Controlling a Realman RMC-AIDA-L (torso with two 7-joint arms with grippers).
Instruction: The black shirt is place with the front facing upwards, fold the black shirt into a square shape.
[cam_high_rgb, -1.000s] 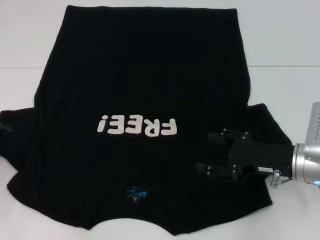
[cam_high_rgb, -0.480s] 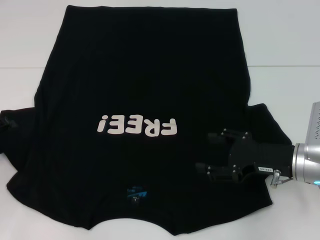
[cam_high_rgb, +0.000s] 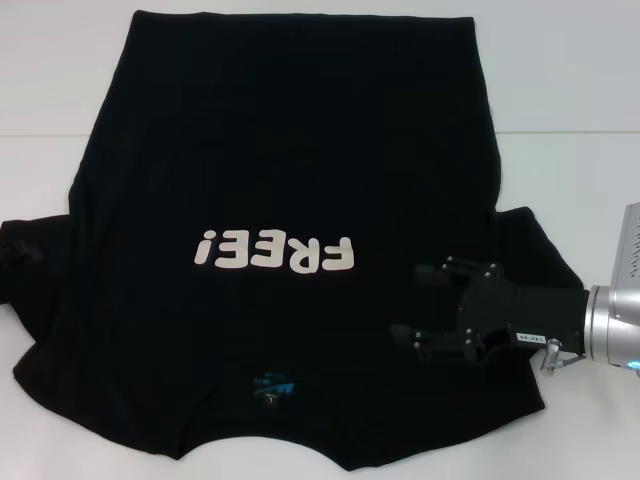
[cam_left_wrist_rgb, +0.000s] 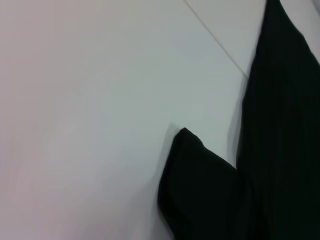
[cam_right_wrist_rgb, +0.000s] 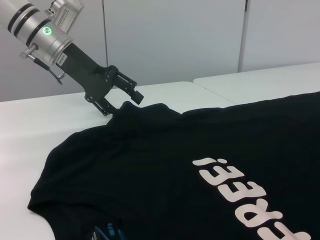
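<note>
Cream "FREE!" lettering stands on the black shirt (cam_high_rgb: 280, 180) front.

Very little has moved over the last second. The right hand (cam_high_rgb: 412, 304), lying over the shirt (cam_high_rgb: 290, 180) just right of the "FREE!" lettering (cam_high_rgb: 275, 252), has stayed where it was, its two fingers spread as before. At the sleeve left of the lettering, the tips of the left hand's fingers at the edge have shifted slightly.
</note>
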